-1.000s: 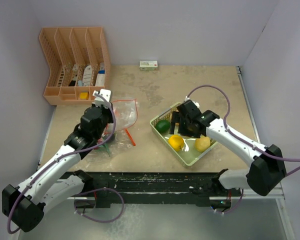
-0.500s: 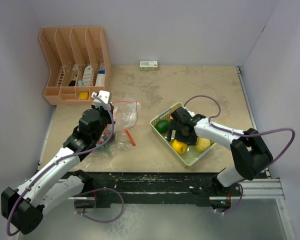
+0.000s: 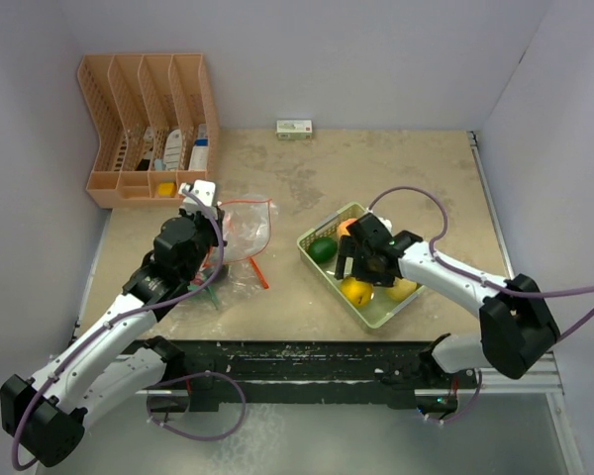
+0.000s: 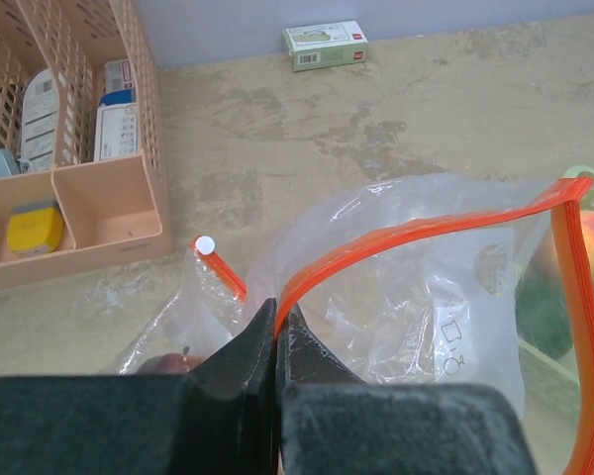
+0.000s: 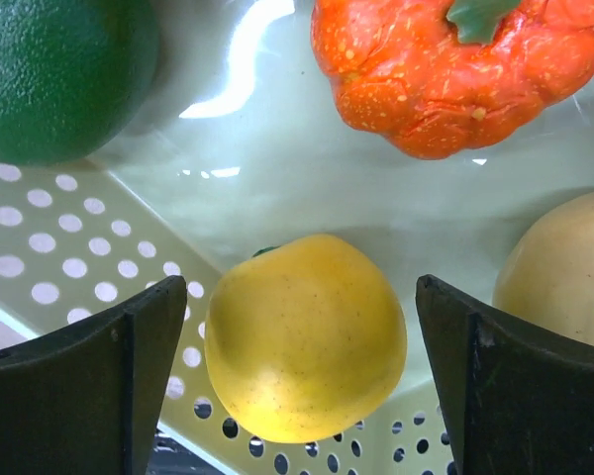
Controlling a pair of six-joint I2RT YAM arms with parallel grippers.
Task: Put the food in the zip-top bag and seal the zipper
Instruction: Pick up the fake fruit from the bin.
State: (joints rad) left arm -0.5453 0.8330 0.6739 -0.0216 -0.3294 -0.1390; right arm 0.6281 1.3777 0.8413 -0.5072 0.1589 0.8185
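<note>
The zip-top bag (image 3: 246,230) lies crumpled left of the tray, clear with an orange-red zipper (image 4: 406,237) along its mouth and a white slider tab (image 4: 205,244). My left gripper (image 3: 216,255) (image 4: 276,315) is shut on the zipper strip. A dark red piece of food (image 4: 164,362) shows through the bag. The other food lies in the pale green tray (image 3: 388,312). My right gripper (image 3: 359,275) (image 5: 299,297) is open, its fingers either side of a yellow fruit (image 5: 305,361) without touching it. Around it lie a green fruit (image 5: 59,74), an orange pumpkin (image 5: 445,69) and a pale yellow fruit (image 5: 564,267).
A peach-coloured desk organiser (image 3: 148,129) (image 4: 69,148) stands at the back left, close behind the bag. A small green and white box (image 3: 294,128) (image 4: 325,45) sits by the back wall. Walls close in the table on the left, back and right.
My right gripper has come down and forward over the tray to straddle the yellow fruit, uncovering the peach behind it. The left gripper has stayed shut on the zipper.
</note>
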